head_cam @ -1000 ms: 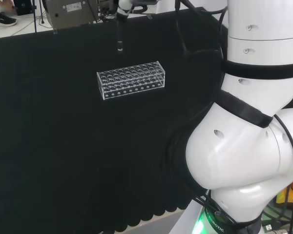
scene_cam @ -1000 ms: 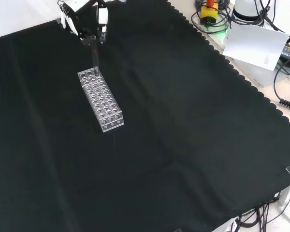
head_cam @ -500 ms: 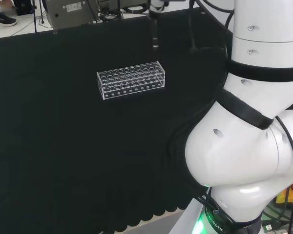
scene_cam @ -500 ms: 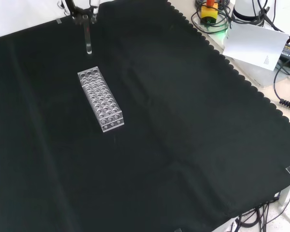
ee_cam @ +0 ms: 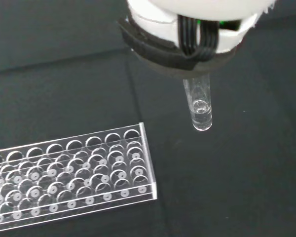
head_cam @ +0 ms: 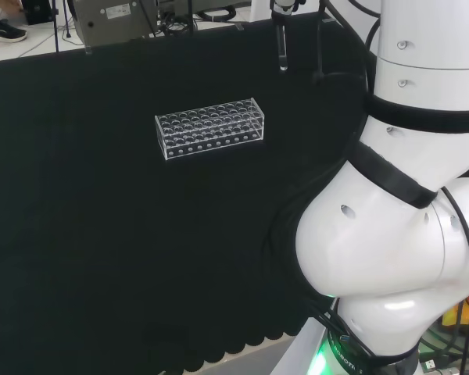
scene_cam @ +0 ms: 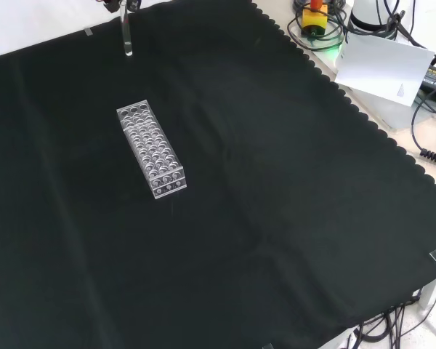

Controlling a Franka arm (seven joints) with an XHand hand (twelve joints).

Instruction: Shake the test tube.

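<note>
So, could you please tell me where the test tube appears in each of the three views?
Head view: test tube at top, right of centre, hanging upright.
Front view: tube at top left, beyond the rack's far end.
Wrist view: tube centre right, under the robot hand.
Shared landmark: the clear rack.

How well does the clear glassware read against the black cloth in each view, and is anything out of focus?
Head view: the clear plastic rack shows by bright edges; the glass test tube is a faint streak. Front view: much the same, tube thin and pale. Wrist view: tube and rack crisp, the white hand above blurred.
</note>
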